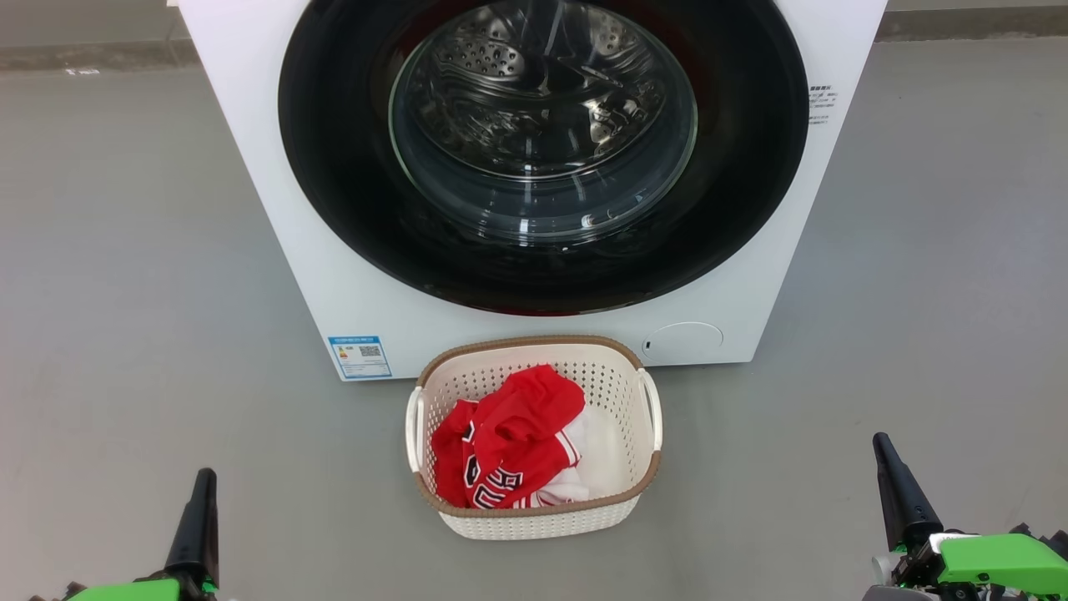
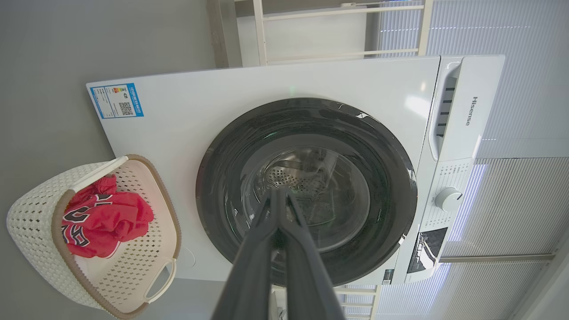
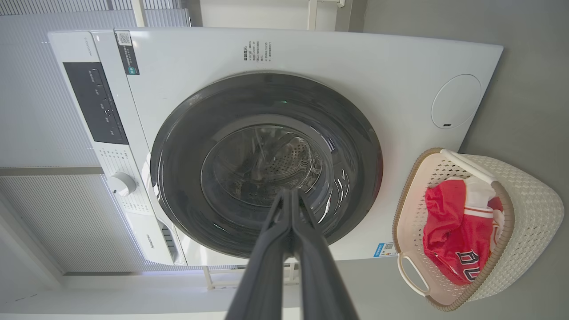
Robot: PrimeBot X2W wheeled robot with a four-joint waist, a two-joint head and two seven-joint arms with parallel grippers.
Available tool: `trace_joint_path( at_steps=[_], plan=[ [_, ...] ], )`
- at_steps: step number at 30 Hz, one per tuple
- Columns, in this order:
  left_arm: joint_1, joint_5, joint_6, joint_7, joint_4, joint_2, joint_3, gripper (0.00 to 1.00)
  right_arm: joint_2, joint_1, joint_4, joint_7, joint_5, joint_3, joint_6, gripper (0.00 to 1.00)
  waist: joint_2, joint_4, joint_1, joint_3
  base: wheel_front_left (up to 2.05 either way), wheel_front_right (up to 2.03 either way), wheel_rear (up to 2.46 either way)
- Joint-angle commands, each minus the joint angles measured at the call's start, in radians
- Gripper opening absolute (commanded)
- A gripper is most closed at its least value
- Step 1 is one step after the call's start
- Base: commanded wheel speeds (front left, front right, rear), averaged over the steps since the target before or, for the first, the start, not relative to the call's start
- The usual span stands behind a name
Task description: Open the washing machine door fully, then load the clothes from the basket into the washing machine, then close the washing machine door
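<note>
The white washing machine (image 1: 275, 209) stands ahead with its round black door (image 1: 334, 192) flat against the front, the steel drum visible through the glass. On the floor before it sits the cream basket (image 1: 534, 517) holding the clothes (image 1: 509, 442), red jersey fabric over white cloth. My left gripper (image 1: 203, 477) is at the lower left and my right gripper (image 1: 880, 442) at the lower right, both shut, empty and well short of basket and machine. From each wrist, shut fingertips (image 2: 278, 191) (image 3: 289, 193) point at the door (image 2: 222, 186) (image 3: 178, 146), with the basket (image 2: 26, 222) (image 3: 529, 222) off to one side.
Bare grey floor (image 1: 125, 292) lies all around the machine and basket. A control panel with a knob (image 2: 448, 199) runs along the machine's top edge. White blinds (image 2: 524, 111) and a white rack (image 2: 338, 31) stand behind the machine.
</note>
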Motion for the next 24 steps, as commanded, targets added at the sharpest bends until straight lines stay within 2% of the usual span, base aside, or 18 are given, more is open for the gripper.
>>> trace_joint_path(
  at_steps=[1, 24],
  plan=[
    [-0.038, 0.003, -0.004, 0.0, -0.019, 0.019, 0.03, 0.0, -0.004, -0.046, -0.025, 0.008, -0.005, 0.022, 0.002, 0.0, 0.0, 0.0, -0.0001, 0.0, 0.0, 0.0, 0.0],
    [-0.038, 0.003, -0.004, 0.0, -0.019, 0.019, 0.03, 0.0, -0.004, -0.046, -0.025, 0.008, -0.005, 0.022, 0.002, 0.0, 0.0, 0.0, -0.0001, 0.0, 0.0, 0.0, 0.0]
  ],
)
